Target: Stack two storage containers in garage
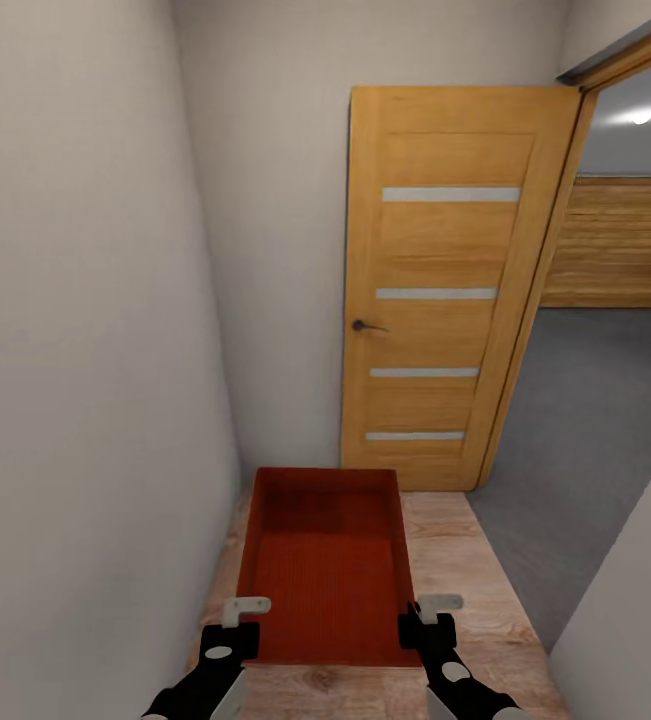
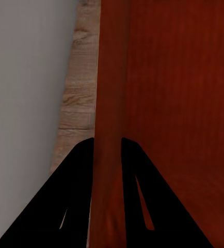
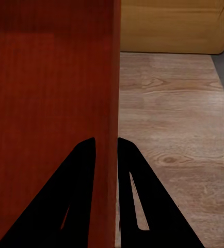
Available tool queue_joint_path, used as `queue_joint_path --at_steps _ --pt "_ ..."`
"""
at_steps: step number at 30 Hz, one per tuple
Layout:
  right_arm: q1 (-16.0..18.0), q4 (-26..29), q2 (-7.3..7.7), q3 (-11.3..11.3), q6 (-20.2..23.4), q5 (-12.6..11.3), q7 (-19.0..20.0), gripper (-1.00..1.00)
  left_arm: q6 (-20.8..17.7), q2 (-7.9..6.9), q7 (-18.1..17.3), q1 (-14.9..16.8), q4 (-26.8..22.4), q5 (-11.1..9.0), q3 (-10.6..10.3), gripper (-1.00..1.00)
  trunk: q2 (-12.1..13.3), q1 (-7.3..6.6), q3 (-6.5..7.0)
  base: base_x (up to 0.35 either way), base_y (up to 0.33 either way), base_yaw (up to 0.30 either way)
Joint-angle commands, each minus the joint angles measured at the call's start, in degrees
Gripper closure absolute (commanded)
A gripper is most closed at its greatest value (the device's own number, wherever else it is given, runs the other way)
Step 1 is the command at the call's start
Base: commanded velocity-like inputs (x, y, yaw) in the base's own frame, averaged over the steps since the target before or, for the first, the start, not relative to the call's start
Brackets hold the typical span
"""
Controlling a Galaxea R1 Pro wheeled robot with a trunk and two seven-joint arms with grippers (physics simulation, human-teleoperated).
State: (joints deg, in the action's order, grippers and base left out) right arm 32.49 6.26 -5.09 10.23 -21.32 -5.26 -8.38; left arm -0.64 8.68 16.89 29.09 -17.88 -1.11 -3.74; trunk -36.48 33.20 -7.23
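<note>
Straight ahead in the head view, an orange-red storage container (image 1: 327, 570) is carried low in front of the robot, its open top facing up and its ribbed inner floor visible. The left gripper (image 1: 233, 622) clamps the container's left wall near the corner closest to the robot, and the right gripper (image 1: 425, 618) clamps the right wall at the matching spot. In the left wrist view the two dark fingers (image 2: 73, 196) straddle the thin red wall (image 2: 109, 103), one on each side, closed against it; the right wrist view shows the same pinch, with fingers (image 3: 76, 196) on either side of the other wall (image 3: 109, 77).

Below the container lies a light wood plank floor (image 1: 465, 560), hemmed in by a plain pale wall (image 1: 85, 350) on the left. Just beyond the container's far end stands an open wooden door (image 1: 445, 290) with four pale horizontal strips and a dark handle (image 1: 365, 326). To the right of the door, through the doorway, a dark grey concrete floor (image 1: 595, 400) stretches away to wooden plank doors (image 1: 620, 245) at the back, under a ceiling light (image 1: 642, 117).
</note>
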Motion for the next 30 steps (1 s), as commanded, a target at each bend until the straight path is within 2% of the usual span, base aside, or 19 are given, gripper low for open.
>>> queue_joint_path --at_steps 1,20,30 --pt "0.1 0.1 0.09 0.3 -5.5 -0.1 -0.2 1.00 -0.1 -0.33 0.7 0.0 0.7 -0.9 -1.4 1.00 -0.1 0.05 -0.09 0.322 0.000 -0.221" --pt "0.1 0.1 0.16 0.3 -5.5 0.0 -0.2 1.00 0.1 -0.33 0.7 0.0 0.2 -0.9 -1.4 1.00 -0.1 0.05 -0.09 0.317 0.000 -0.272" --pt "0.1 0.1 0.17 0.3 -5.5 0.0 -0.2 1.00 0.1 -0.33 0.7 0.0 0.1 -0.9 -1.4 1.00 -0.1 0.05 -0.09 0.057 0.000 -0.281"
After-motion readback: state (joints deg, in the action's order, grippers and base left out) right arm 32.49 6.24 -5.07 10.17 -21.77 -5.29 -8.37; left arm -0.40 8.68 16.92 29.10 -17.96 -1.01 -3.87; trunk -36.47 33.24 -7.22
